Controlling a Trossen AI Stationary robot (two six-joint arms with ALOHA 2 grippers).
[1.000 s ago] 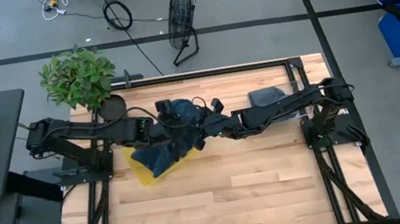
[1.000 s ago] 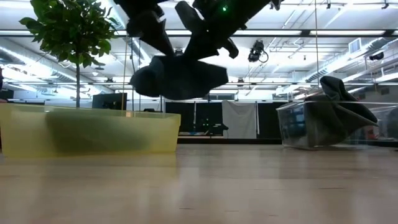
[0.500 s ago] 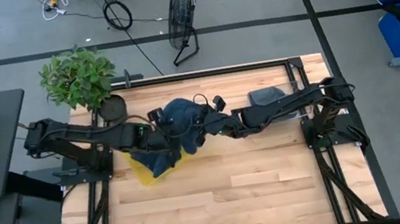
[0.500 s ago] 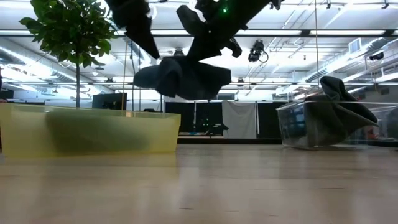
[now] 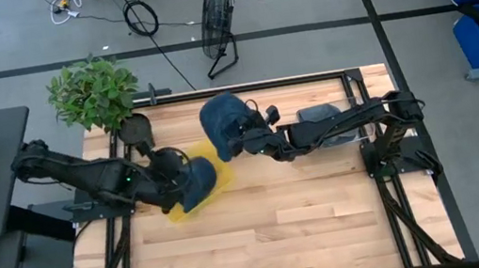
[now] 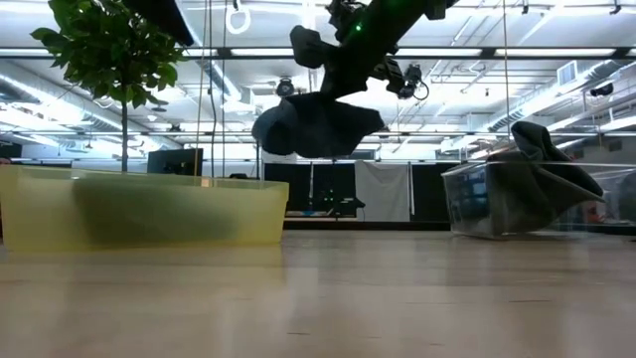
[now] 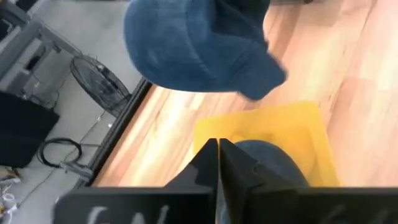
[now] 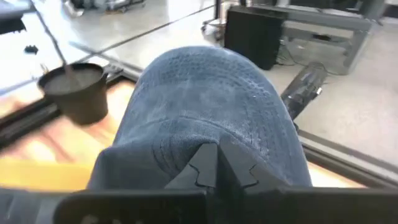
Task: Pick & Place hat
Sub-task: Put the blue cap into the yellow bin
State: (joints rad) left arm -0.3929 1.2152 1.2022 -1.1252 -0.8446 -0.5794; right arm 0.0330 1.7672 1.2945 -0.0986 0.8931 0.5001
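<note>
A blue denim hat (image 5: pixel 221 120) hangs in the air over the table's far middle; it also shows as the hat (image 6: pixel 318 124) in the low view. My right gripper (image 8: pixel 217 167) is shut on it. My left gripper (image 7: pixel 217 163) is shut and holds nothing. It hovers over the yellow bin (image 5: pixel 175 208), left of and higher than the hat (image 7: pixel 193 43). A second blue hat (image 5: pixel 195 182) lies inside the yellow bin (image 7: pixel 267 121). My right gripper pinches a fold of the hat's cloth at its lower edge (image 8: pixel 211 138) between both fingers, coming from the table's right side. The hat is lifted clear of the table and bulges out beyond and below the fingers (image 6: pixel 343 70).
A clear bin (image 5: pixel 322 116) with dark cloth in it sits at the far right, also seen as the clear bin (image 6: pixel 497 204). A potted plant (image 5: pixel 96 94) stands at the far left corner, with its pot (image 8: pixel 78 90) near the bin. Bare wood (image 5: pixel 283 232) covers the near half.
My left gripper has let go of the hat and drawn back toward the table's left, over the yellow bin. My right gripper has carried the hat up a little and toward the far edge; the hat now hangs from it alone.
</note>
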